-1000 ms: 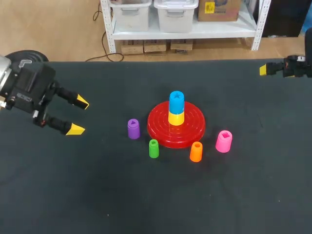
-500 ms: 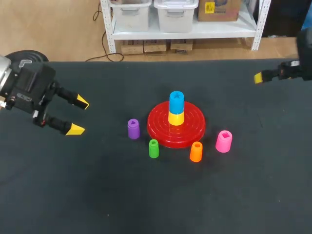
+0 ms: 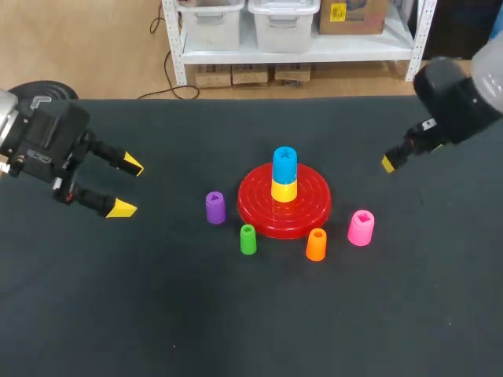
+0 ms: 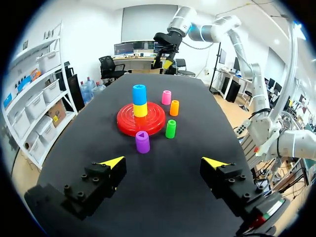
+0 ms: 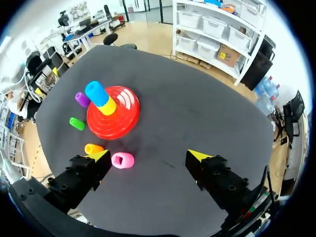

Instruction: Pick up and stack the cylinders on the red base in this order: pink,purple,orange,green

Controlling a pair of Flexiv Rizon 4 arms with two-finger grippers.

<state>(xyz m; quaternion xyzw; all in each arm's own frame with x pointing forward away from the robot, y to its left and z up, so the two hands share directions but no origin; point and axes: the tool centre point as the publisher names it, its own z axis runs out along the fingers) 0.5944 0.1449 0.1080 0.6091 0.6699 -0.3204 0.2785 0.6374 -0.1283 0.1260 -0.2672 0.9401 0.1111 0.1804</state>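
Note:
The red base (image 3: 310,206) sits mid-table with a yellow cylinder (image 3: 284,190) and a blue one (image 3: 284,162) stacked on its post. Around its near side stand the purple (image 3: 214,207), green (image 3: 248,239), orange (image 3: 316,244) and pink (image 3: 361,227) cylinders. My left gripper (image 3: 126,187) hovers open far to the left, facing the purple cylinder (image 4: 142,141). My right arm (image 3: 452,98) comes in from the back right. In the right wrist view its gripper (image 5: 148,155) is open above the table, with the pink cylinder (image 5: 122,160) below, near one finger.
Dark cloth covers the table (image 3: 236,330). The table's back edge runs just behind my right arm.
My right arm has swung in from the far right edge toward the middle, bringing its gripper closer to the pink cylinder. The left arm and all cylinders have stayed put.

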